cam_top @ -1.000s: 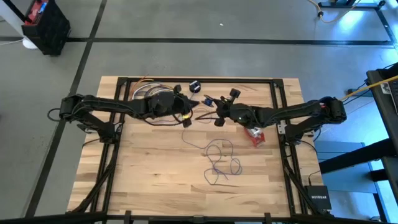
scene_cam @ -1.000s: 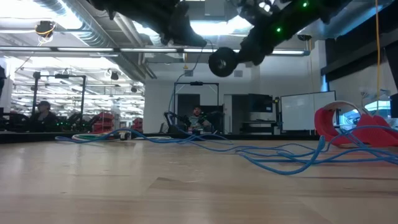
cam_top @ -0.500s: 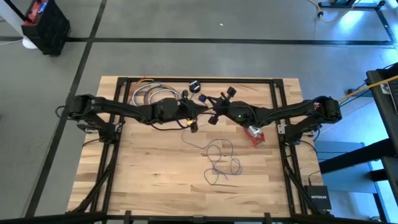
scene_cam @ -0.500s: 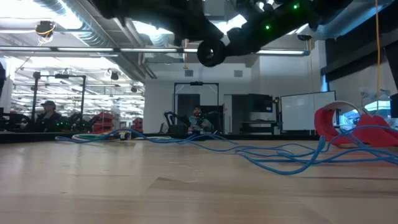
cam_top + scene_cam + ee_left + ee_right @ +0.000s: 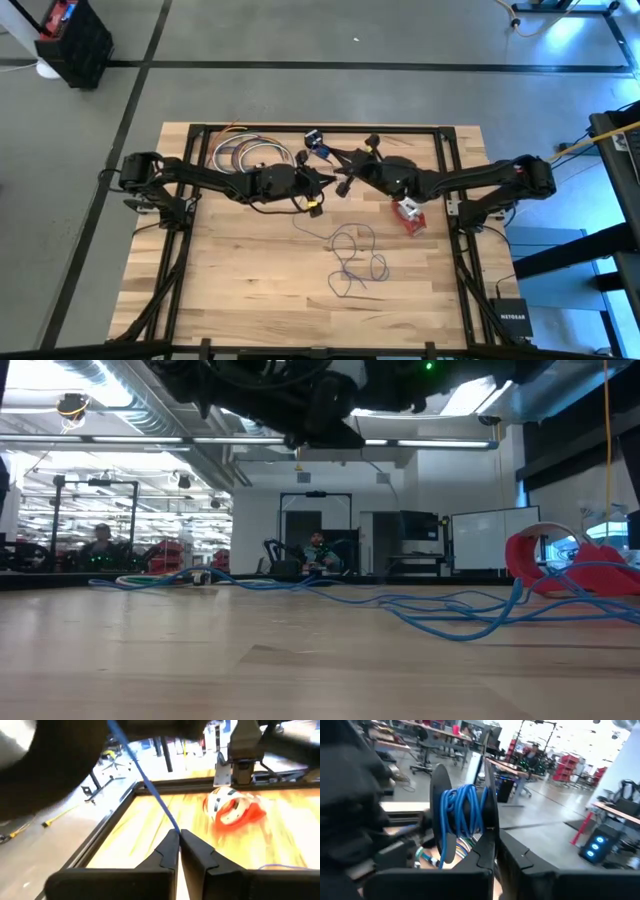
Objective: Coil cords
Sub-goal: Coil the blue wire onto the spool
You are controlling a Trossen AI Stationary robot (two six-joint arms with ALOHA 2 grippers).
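Note:
The thin blue cord lies in loose loops on the wooden table's middle, and several turns of it are wound on a small black round puck. My right gripper is shut on that puck above the table's far middle. My left gripper is shut on a free stretch of the cord just left of it. The red-and-white cord bundle lies flat on the table to the right, apart from both grippers, and shows again in the left wrist view. My left gripper pinches one strand of the blue cord between its two fingertips, coming level from the table's left. From the fingers the strand runs straight and taut, slanting up and away, clear of the table. My right gripper holds the black puck by its rim between its two fingers, coming about level from the table's right. The puck stands on edge, lifted clear of the table, with the blue turns wound around it.
A flat coil of several light-coloured cables lies at the far left of the table. A small black and blue object sits by the far edge. The near half of the table holds only the loose blue loops.
My left gripper has gone toward the table's right and a little down, closing in on the right gripper. My right gripper has risen and rolled its wrist, carrying the puck upward. Both stay shut. The loops on the table lie as before.

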